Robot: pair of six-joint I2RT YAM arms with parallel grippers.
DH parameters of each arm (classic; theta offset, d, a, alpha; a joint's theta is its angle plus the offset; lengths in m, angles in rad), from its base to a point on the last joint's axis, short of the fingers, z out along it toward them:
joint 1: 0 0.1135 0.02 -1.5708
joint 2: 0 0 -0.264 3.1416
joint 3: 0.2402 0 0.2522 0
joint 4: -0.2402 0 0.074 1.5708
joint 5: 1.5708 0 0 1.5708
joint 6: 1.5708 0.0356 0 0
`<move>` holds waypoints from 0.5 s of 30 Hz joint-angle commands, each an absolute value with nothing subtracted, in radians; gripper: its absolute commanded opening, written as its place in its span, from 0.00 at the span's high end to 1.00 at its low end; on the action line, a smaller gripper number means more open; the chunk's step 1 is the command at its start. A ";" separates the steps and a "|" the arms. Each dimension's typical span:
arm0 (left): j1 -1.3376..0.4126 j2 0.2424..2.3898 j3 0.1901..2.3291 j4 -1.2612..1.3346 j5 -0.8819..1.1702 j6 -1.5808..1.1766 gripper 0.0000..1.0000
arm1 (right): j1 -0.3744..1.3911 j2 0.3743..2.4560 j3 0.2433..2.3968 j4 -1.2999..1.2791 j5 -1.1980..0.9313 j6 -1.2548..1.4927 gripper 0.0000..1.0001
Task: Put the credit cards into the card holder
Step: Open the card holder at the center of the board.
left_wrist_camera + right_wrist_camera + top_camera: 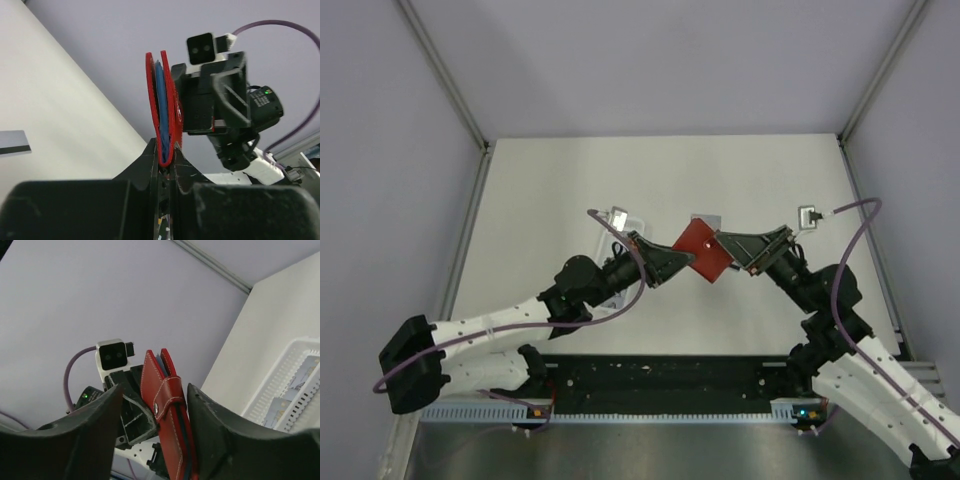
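Now: card holder (702, 250) up off bench (650, 170), hanging btw the two claws; clasp tab (167, 395) lies across the flaps, looks fastened.
L claw (165, 154): clenched on holder's bottom edge; holder stands upright out of it, edge-on.
R claw (156, 396): released. Fingers (90, 440) stand either side of holder, clear gap on one side, no pinch.
Credit cards (306, 369): in white tray (272, 385), below & left of R claw. Grey card (12, 141), prob. another, flat on bench beyond L claw.
Inside holder: blue layer (161, 100) btw red flaps; card or lining, can't tell.
Risk 1: only one thin-edge grip, so holder may pivot or slip from L claw, esp. if R claw brushes it.
Risk 2: if the clasp is shut there's no pocket access, and prying could yank holder loose.
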State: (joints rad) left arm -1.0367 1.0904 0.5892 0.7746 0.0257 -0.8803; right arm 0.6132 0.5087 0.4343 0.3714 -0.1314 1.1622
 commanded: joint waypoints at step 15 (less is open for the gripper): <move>-0.907 0.897 0.815 0.192 0.621 -0.534 1.00 | 0.621 0.633 0.871 -0.222 -0.524 0.543 0.25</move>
State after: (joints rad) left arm -0.9112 0.9394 0.7620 0.2466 0.4587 -0.6094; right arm 0.6132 0.5980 0.8360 -0.1402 -0.3946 0.6384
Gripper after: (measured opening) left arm 0.103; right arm 0.753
